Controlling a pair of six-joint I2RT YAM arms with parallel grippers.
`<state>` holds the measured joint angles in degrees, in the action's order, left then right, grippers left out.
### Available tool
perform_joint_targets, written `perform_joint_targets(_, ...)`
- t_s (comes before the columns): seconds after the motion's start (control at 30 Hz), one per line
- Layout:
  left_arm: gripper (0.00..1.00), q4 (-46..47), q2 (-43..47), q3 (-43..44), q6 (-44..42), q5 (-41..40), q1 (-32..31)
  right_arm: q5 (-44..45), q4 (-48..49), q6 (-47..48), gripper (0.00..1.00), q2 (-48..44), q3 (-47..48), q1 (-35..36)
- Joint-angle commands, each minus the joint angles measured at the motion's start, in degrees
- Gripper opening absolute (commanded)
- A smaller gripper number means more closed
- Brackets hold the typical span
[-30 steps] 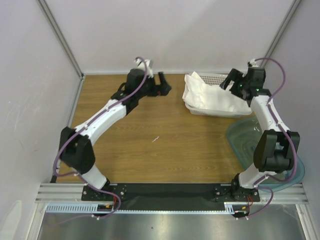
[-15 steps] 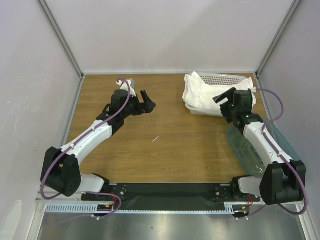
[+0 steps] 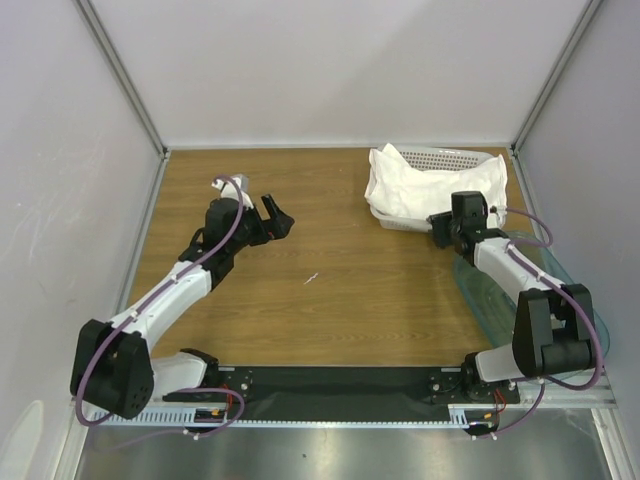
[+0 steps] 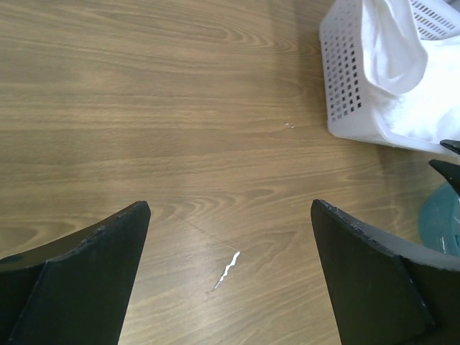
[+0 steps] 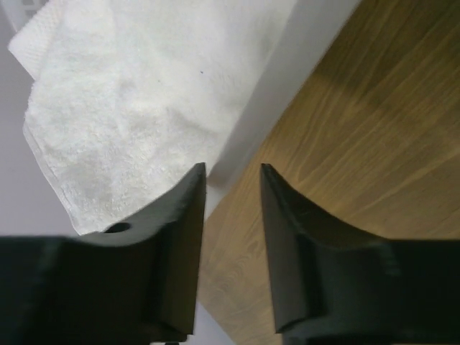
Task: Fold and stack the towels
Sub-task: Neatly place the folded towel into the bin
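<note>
Left hand gapes empty and wide, right hand (image 5: pixel 233 169) is closing on the basket's rim; basket (image 4: pixel 346 80) partly hides white towel (image 3: pixel 418 186).

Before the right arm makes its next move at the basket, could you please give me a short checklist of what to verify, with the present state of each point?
1. White towel reachable: ok, heaped in the basket, hanging over its rim.
2. Right gripper has cloth: not ok, narrow gap closing on the basket's rim.
3. Left gripper free: ok, open wide and empty.
4. Grey and yellow towels located: cannot tell, neither shows in any view.
</note>
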<state>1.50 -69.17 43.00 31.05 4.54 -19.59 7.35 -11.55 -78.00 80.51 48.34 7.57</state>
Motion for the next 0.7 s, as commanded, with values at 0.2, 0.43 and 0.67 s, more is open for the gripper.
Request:
perform_joint_targets(0.2,1.0,0.1,2.6,-0.6,-0.6,-1.5,1.9,7.6,3.2,-1.7,0.07,5.1,5.2,-2.1)
perform_joint_targets(0.43,1.0,0.1,1.1,0.1,-0.5,-1.2,2.8,7.8,6.2,-3.3,0.0,8.3,6.7,-7.1)
perform_joint_targets(0.67,1.0,0.7,-0.9,1.1,0.0,-0.6,3.4,13.2,7.7,-8.3,0.0,8.7,7.4,-11.5)
